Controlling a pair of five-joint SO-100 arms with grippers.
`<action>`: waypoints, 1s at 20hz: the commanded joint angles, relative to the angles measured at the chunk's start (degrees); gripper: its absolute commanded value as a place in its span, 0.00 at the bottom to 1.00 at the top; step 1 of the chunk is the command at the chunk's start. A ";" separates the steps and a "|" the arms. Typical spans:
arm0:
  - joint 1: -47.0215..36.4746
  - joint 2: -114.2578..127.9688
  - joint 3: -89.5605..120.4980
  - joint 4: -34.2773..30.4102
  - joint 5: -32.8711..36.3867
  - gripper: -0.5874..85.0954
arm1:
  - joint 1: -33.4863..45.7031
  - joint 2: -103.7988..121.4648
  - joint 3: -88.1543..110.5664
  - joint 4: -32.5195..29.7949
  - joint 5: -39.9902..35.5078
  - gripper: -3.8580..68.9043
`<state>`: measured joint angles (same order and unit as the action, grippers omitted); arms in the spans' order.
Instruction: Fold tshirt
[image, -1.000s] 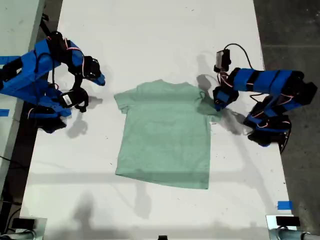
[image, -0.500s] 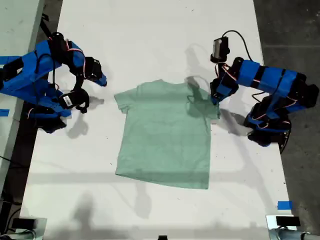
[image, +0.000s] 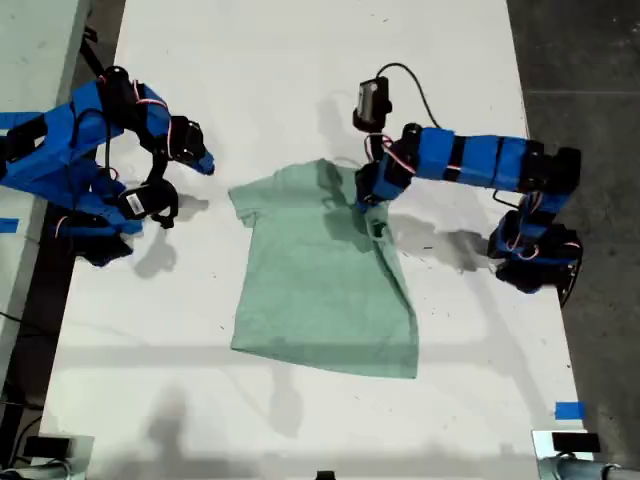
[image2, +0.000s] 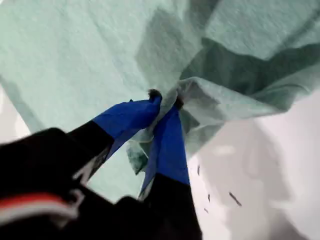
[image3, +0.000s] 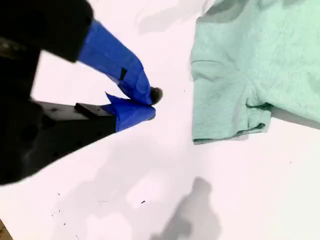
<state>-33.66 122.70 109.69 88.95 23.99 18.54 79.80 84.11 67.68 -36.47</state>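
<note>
Jaws of my first gripper (image2: 162, 102) clamp the tshirt (image: 320, 275) sleeve, fold begun; my second gripper (image3: 150, 102) nearly closed, empty; most folding remains.

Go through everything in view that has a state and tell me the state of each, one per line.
tshirt: flat on the white table, except the sleeve on the exterior view's right, pulled inward over the body.
my first gripper: shut on a pinch of the tshirt's fabric.
my second gripper: shut on nothing, over bare table beside the other sleeve.
</note>
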 joint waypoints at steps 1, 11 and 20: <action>0.97 0.09 -1.05 -1.49 -0.88 0.01 | -2.11 -10.02 -9.76 -5.01 1.32 0.04; 1.41 -0.62 -1.93 -1.49 -1.14 0.12 | -1.32 2.37 -19.78 10.99 -3.34 0.54; -1.76 -8.88 1.41 -8.53 -1.05 0.26 | 0.62 28.48 2.64 14.94 -4.04 0.50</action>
<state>-33.40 114.79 110.74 83.85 23.38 18.81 102.74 85.34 84.11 -40.78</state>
